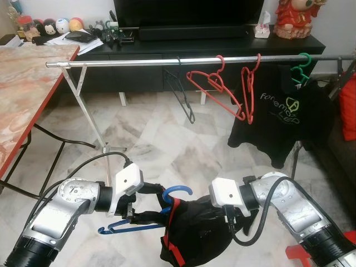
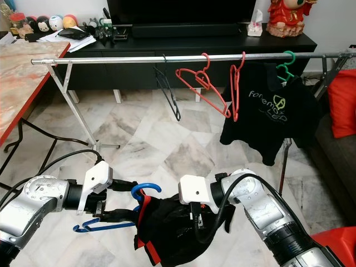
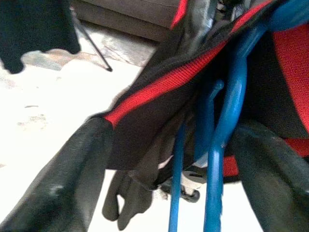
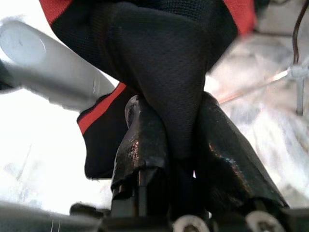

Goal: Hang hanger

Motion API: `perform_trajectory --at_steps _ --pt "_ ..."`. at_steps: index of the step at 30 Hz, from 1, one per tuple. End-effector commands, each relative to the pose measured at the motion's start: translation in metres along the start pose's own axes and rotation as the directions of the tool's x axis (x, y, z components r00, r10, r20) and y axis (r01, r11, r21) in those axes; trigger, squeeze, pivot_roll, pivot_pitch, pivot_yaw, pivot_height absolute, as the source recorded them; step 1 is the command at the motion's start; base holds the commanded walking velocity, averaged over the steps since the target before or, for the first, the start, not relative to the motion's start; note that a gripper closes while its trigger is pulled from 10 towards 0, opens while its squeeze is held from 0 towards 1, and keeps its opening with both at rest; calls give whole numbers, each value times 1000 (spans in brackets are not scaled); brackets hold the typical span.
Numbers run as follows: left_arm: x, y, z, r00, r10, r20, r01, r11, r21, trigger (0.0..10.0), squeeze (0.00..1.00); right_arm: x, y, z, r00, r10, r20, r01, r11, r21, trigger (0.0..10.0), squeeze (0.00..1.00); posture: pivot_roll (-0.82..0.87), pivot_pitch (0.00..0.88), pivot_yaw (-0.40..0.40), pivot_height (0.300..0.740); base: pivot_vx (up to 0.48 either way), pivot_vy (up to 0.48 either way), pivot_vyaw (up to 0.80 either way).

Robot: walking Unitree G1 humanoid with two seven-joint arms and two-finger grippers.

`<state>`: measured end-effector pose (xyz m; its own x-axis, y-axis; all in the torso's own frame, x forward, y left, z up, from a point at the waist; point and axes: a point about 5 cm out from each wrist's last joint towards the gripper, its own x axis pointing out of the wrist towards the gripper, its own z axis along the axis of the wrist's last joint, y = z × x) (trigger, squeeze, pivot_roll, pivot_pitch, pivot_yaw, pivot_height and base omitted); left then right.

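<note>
Between right fingers (image 4: 145, 145): pinched black garment (image 4: 169, 72)

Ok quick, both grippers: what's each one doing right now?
Left gripper: open around the blue hanger.
Right gripper: shut on the black garment, fabric pinched between its fingers.

The rail (image 1: 167, 62) has a long bare stretch on its left half, between the left end post (image 1: 83, 103) and the black hanger (image 1: 181, 94). Right of that it is crowded: two red hangers (image 1: 222, 89), then a black shirt (image 1: 281, 119) on a green hanger (image 1: 301, 67). A marble table (image 1: 25, 83) stands near left. The floor (image 1: 150, 144) under the rail lies open.
</note>
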<state>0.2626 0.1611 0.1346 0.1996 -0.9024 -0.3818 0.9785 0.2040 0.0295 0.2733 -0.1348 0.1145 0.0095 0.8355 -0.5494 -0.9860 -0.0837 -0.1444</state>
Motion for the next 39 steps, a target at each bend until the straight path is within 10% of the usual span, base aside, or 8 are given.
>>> perform_trajectory --at_steps 1,6,7,20,28,36,39 --pt "-20 12 5 997 81 -4 -81 996 26 10000 1000 -2 6 -11 998 24 -50 -23 999 27 0 0 -58 91 30 740 0 0 0" --pt "-27 19 4 990 138 -13 -138 990 40 10000 1000 -5 5 -12 999 12 -48 -10 999 33 0 0 -60 94 32 740 0 0 0" --pt "-28 21 5 986 164 -8 -163 985 54 10000 0 -6 4 -13 999 -1 -47 2 999 35 0 0 -60 94 32 740 0 0 0" --pt "-44 30 -2 945 328 12 -328 944 33 10000 0 -23 -17 -38 935 -329 -132 341 936 82 0 0 -69 74 33 740 0 0 0" --pt "-48 41 -3 859 508 65 -511 858 42 10000 0 -25 -18 -53 888 -423 -183 446 889 108 0 0 -65 61 27 740 0 0 0" --pt "-54 63 -10 627 773 97 -776 630 -3 10000 0 -40 -37 -61 764 -594 -252 630 770 98 0 0 -71 62 24 740 0 0 0" --pt "-60 73 -9 438 891 123 -889 450 -90 10000 0 -48 -46 -62 691 -666 -280 710 698 90 431 0 -69 65 23 740 0 0 0"
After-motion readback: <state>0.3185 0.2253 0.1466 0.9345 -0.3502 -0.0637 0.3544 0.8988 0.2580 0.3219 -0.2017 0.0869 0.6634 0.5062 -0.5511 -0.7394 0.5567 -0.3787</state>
